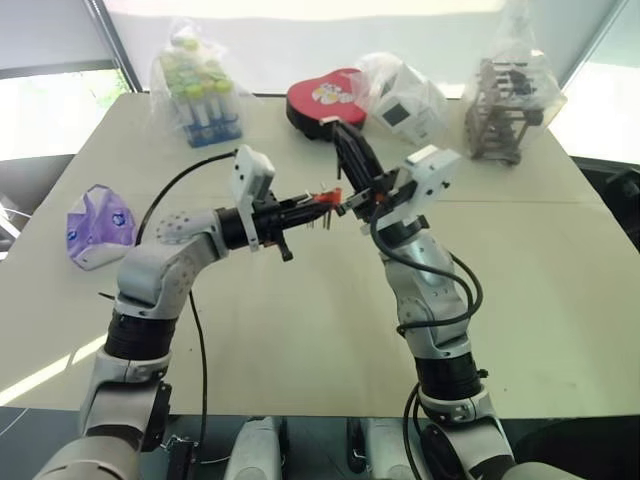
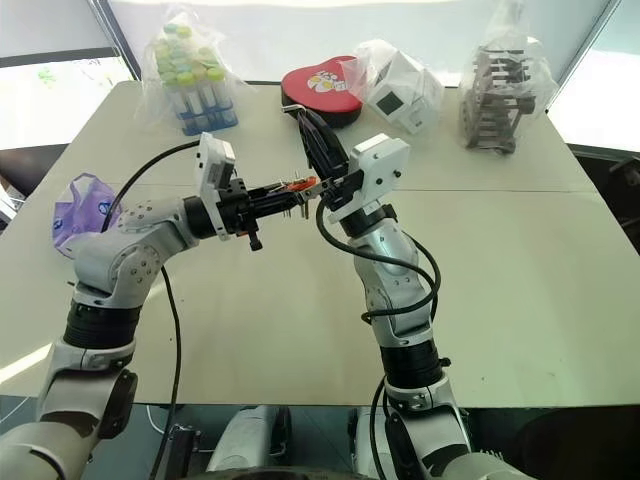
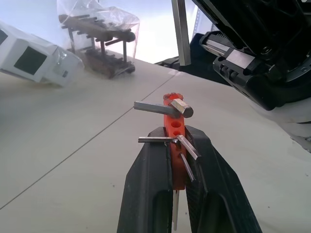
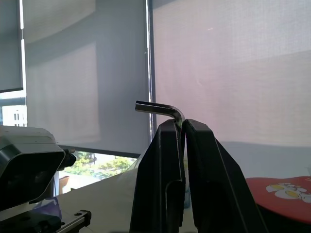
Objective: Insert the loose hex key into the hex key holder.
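Count first: one orange holder [image 3: 174,127] and one loose hex key [image 4: 160,109]. On the table [image 1: 300,330] there are four bagged things, namely a pack of tubes [image 1: 200,95], a white box [image 1: 405,100], a dark rack [image 1: 500,110] and a purple pouch [image 1: 98,225], plus one red heart-shaped box [image 1: 325,100]. The holder has about four short keys poking out of it, though they overlap, so I wouldn't swear to that number.

Hard to see: the loose key's long leg hangs down free below the right gripper's fingers, so just the bend and the short leg stick out above the tips. From the head camera the key is barely a sliver. The lower part of the holder is hidden inside the left gripper too.

Tools: the left gripper [image 3: 175,141] is clamped tight on the holder, pointing across toward the other arm above the middle of the table. The right gripper [image 4: 182,124] is pinched closed on the loose key, tilted upward, with its tip several centimetres above the holder. In the left wrist view a straight metal bar [image 3: 181,31] hangs down above the holder, not touching it.
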You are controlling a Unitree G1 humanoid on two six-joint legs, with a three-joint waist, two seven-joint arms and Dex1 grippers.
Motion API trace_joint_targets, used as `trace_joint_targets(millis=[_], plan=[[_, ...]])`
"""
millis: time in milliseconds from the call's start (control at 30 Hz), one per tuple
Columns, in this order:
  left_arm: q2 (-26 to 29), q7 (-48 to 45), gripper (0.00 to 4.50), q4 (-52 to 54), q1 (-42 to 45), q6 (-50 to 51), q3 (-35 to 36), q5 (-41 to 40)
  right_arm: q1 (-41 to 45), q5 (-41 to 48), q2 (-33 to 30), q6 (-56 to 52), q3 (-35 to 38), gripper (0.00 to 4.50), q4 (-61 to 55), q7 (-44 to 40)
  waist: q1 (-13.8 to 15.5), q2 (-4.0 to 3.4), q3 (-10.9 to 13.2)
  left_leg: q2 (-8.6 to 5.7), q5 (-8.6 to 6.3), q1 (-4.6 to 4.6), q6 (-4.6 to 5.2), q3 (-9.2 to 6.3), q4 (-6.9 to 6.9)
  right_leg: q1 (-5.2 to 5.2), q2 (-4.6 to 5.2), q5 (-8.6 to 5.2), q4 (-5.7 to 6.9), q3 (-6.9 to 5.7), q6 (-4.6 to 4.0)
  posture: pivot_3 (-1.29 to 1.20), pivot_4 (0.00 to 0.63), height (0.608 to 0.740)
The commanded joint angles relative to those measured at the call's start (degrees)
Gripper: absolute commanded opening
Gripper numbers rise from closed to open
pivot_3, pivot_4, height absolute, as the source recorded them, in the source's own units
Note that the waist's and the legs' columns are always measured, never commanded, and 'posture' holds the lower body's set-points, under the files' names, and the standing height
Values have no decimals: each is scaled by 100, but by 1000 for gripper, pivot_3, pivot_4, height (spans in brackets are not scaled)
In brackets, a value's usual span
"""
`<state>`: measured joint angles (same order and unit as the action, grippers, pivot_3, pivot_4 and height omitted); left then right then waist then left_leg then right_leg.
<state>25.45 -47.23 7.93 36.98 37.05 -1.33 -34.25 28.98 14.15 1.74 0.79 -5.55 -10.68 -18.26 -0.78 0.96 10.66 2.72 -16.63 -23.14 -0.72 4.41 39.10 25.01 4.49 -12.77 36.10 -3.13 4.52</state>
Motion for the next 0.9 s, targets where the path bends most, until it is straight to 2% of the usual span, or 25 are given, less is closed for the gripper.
trace_joint_targets(millis=[33, 900], plan=[[-14, 9, 0, 108, 174, -117, 118, -16, -15, -22, 48, 176, -38, 37, -56, 2, -1, 0, 0, 0, 0, 0, 0, 0, 0, 0, 0, 0, 0, 0, 0, 0, 150, 740], [-90, 101, 0, 183, 209, -40, 168, -126, -134, -136, 9, 375, -20, 37, 175, 15, 0, 0, 0, 0, 0, -1, 0, 0, 0, 0, 0, 0, 0, 0, 0, 0, 150, 740]])
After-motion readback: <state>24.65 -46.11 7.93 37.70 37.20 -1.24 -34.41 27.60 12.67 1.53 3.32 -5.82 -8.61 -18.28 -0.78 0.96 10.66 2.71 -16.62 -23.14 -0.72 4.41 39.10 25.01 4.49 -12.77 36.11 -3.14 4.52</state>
